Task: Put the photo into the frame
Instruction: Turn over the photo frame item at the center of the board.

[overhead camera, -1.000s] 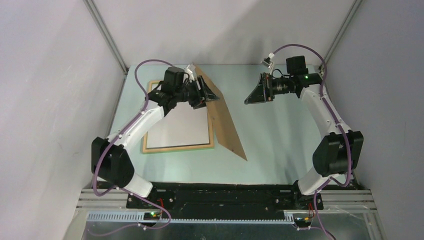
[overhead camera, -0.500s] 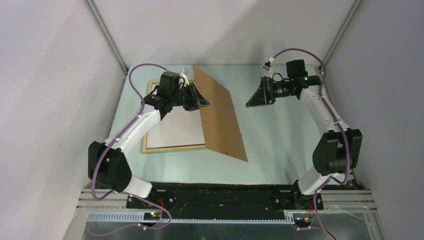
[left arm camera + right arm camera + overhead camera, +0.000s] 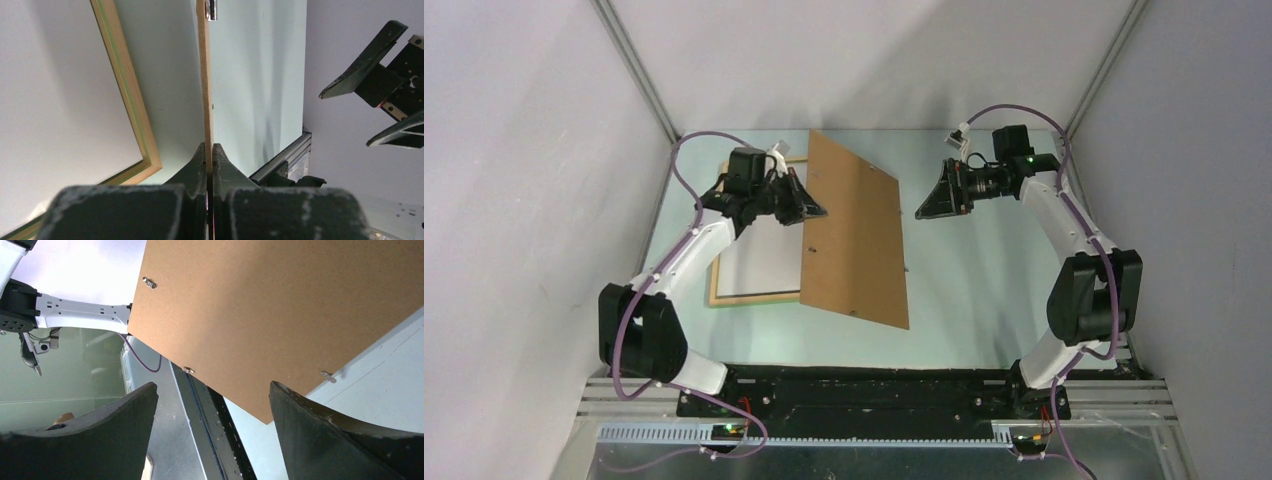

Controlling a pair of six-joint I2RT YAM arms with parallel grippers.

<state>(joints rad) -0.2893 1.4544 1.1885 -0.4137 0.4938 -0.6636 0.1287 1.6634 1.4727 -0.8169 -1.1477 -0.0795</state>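
The frame (image 3: 754,296) lies flat at the table's left, pale wood side up, its rail (image 3: 127,95) showing a green stripe. Inside it lies the photo (image 3: 759,255), plain white back up (image 3: 55,100). My left gripper (image 3: 809,206) is shut on the edge of the brown backing board (image 3: 854,240) and holds it tilted above the frame's right side; the board's thin edge (image 3: 204,75) runs straight out from the pinching jaws (image 3: 210,150). My right gripper (image 3: 929,190) hovers open to the board's right, nothing between its fingers (image 3: 211,387), facing the board's face (image 3: 280,315).
Small metal turn clips (image 3: 149,282) sit along the board's edges. Grey enclosure walls rise on both sides and at the back. The black base rail (image 3: 874,385) runs along the near edge. Pale green table surface (image 3: 984,290) lies to the board's right.
My left gripper closed on the backing board and swung back to the left; the board turned from nearly edge-on to leaning over the frame's right side. The right gripper barely moved.
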